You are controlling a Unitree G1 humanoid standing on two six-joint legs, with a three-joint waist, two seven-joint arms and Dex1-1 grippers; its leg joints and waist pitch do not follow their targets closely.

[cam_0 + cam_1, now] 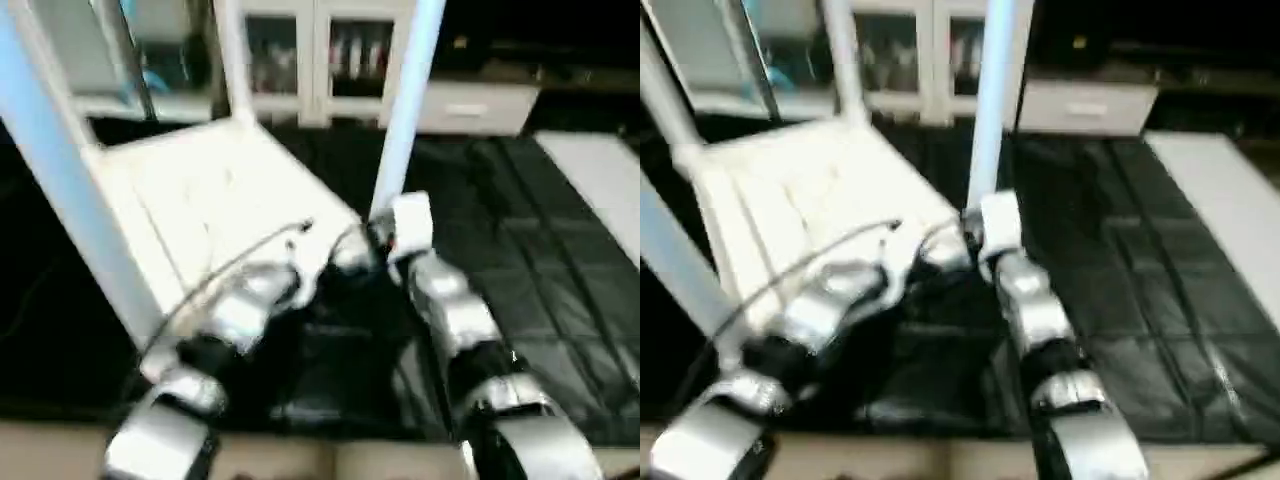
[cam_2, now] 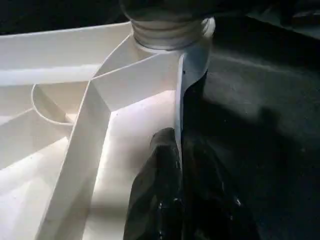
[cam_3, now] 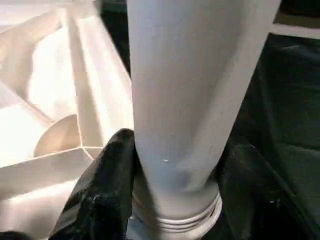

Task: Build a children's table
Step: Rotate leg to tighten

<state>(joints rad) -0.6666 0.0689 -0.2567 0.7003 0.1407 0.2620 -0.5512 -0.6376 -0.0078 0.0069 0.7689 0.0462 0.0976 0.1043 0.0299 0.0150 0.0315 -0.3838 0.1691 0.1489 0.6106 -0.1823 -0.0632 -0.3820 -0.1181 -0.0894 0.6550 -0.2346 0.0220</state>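
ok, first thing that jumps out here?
The white leg standing upright in the tabletop's near corner socket, with the right gripper closed around its base just above the threads. The left gripper pinches the tabletop's rim next to that same socket. Other legs already stand at other corners, one at far left.

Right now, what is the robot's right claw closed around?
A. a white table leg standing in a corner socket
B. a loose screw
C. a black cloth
A: in the right wrist view, the right claw has a black finger on each side of the upright white leg, near its threaded base.
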